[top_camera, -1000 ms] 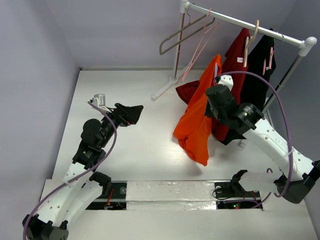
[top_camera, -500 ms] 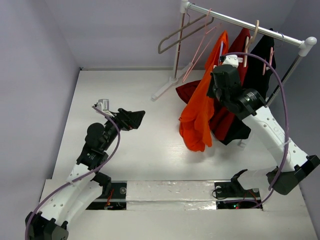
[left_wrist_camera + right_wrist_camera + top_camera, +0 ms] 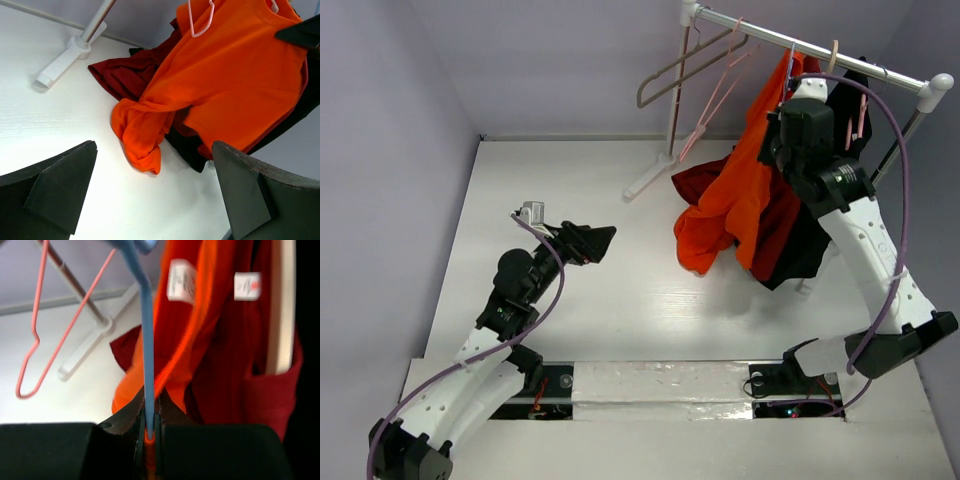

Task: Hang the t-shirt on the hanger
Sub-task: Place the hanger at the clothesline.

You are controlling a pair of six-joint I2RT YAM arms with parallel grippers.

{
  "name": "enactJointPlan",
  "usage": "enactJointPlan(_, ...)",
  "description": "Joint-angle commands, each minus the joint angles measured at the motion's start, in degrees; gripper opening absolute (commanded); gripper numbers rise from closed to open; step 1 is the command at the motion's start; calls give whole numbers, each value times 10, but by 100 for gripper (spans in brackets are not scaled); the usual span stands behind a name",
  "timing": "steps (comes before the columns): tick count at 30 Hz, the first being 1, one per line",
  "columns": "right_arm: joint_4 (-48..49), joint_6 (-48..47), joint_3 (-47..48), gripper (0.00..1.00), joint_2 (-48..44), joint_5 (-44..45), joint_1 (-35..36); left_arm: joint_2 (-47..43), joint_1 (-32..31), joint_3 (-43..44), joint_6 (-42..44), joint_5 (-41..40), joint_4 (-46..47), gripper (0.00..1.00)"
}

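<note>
Clamped tight, my right claw (image 3: 149,407) has its two fingers pinched on the thin stem of the hanger (image 3: 145,315), with a strip of orange cloth caught in the same nip. I hold it high, close under the rail of the clothes rack (image 3: 800,45). The stem runs up from between my fingers to the hook at the top of my wrist view, but I cannot tell whether the hook is over the rail.

The t-shirt (image 3: 735,200) hangs from that grip in a long slanting drape. Its collar end is up by my right claw, and its white tag (image 3: 181,280) shows just beside the stem. Its lower end is bunched and folded on itself, down on the table (image 3: 570,180). Behind it hangs a dark red shirt (image 3: 125,75), whose hem spreads across the table toward the rack's foot, and a black garment (image 3: 840,100) hangs further right. A pink hanger (image 3: 198,35) and a beige hanger (image 3: 680,70) dangle from the rail to the left of the t-shirt.

My left claw (image 3: 598,240) is spread wide and holds nothing. It hovers above the table, well apart from the clothes and pointed toward them, and the bunched orange sleeve shows between its two dark fingers (image 3: 55,190).
</note>
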Motion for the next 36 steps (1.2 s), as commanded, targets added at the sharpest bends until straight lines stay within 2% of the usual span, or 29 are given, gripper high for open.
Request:
enactJointPlan(1,55,-38,66,0,11,-29,-17,-7,-4,7,12,-9,24,99)
enactJointPlan(6,33,-36,104,0,42,-51,-38,-7,-10,10,14,-13,20,99)
enactJointPlan(13,69,-25,83,0,52,-74,-64,-4,-10,9,14,-13,22,99)
enactJointPlan(36,83,-28,131,0,116,-70,-93,-2,-10,5,10,-3,28,99)
